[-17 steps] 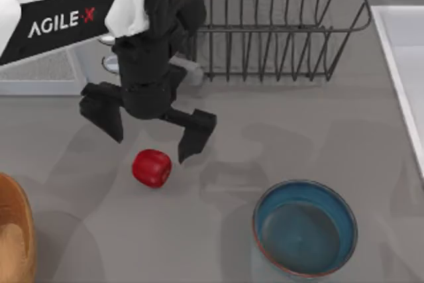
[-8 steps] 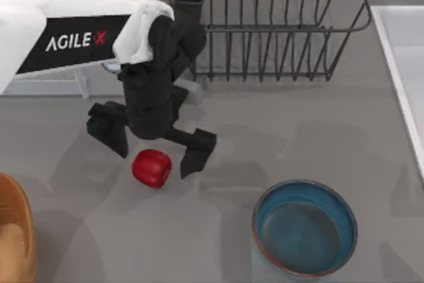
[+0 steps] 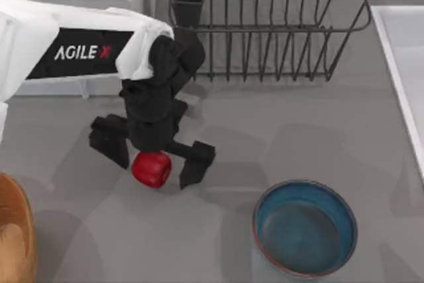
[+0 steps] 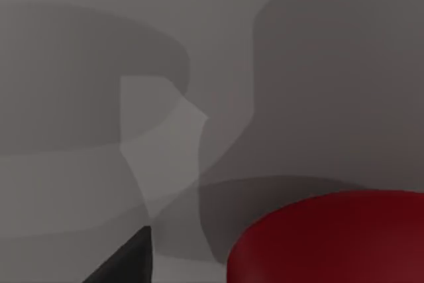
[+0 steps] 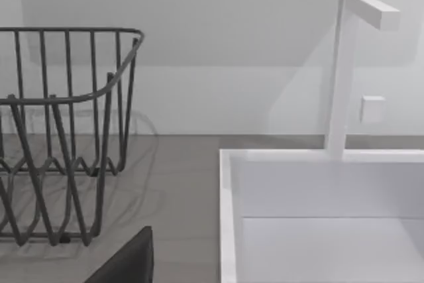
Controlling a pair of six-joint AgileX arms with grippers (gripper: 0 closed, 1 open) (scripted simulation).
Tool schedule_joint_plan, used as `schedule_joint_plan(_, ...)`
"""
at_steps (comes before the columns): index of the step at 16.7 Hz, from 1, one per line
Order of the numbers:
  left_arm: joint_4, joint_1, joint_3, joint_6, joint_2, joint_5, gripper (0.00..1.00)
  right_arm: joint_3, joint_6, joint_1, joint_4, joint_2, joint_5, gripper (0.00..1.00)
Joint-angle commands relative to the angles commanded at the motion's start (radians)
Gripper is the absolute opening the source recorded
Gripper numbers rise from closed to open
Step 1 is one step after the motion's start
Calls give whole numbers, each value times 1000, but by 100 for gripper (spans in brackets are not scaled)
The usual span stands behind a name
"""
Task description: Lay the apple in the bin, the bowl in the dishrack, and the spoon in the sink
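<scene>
Bin (image 3: 14, 230) at table's eight o'clock edge. Left arm reaches in from ten o'clock, wrist pitched down; left gripper (image 3: 154, 164) spread wide, fingers straddling the apple (image 3: 152, 168) on the table (image 3: 265, 137), not clamped. Bowl (image 3: 305, 228) at five o'clock, dishrack (image 3: 271, 24) at twelve, sink (image 3: 404, 51) at two.

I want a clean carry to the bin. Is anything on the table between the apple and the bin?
Nothing visible. The apple sits between the open fingers of the left gripper, and only bare grey table lies between it and the bin at the top view's lower left edge.
</scene>
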Motion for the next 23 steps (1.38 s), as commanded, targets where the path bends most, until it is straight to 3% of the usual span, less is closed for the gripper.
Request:
schedule_joint_plan(12, 0, 0, 0, 0, 0, 0, 2, 0, 0, 0, 0, 0, 0, 100)
schedule_joint_plan(23, -14, -4, 14, -8, -13, 19, 0, 0, 0, 0, 0, 0, 0, 100)
